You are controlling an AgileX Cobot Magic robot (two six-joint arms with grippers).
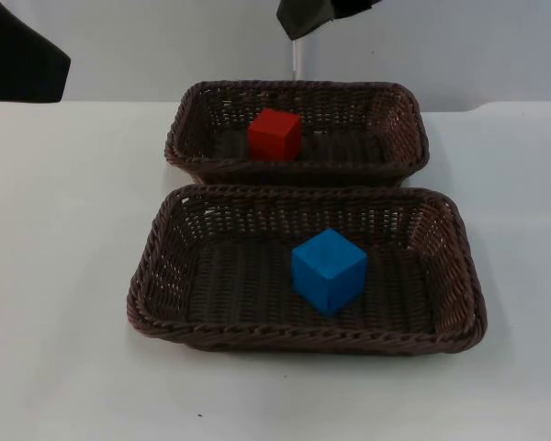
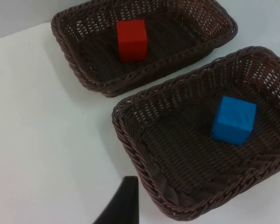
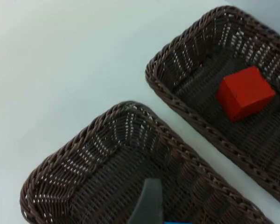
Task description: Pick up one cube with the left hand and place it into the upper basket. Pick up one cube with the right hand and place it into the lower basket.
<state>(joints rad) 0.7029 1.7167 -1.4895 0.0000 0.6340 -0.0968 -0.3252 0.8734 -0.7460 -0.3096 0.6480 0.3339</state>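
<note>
A red cube (image 1: pixel 275 134) (image 2: pixel 132 39) (image 3: pixel 245 92) rests inside the upper wicker basket (image 1: pixel 404 110) (image 2: pixel 79 70) (image 3: pixel 177 88). In the lower wicker basket (image 1: pixel 156 276) (image 2: pixel 130 135) (image 3: pixel 70 163) sits a blue cube (image 1: pixel 328 269) (image 2: pixel 233 120), just right of its middle; a sliver of the blue cube (image 3: pixel 177 222) shows beside my right gripper (image 3: pixel 149 205). That gripper hangs raised over the lower basket and holds nothing I can see. My left gripper (image 2: pixel 123 205) is raised over the bare table, left of the lower basket's near corner. Both cubes lie free.
The two dark brown baskets stand close together, one behind the other, mid-table. White table top (image 1: pixel 64 230) spreads to their left, right and front. The grey partition wall (image 1: pixel 165 46) closes the back. Part of the left arm (image 1: pixel 18 55) and right arm (image 1: pixel 321 14) hang along the upper edge.
</note>
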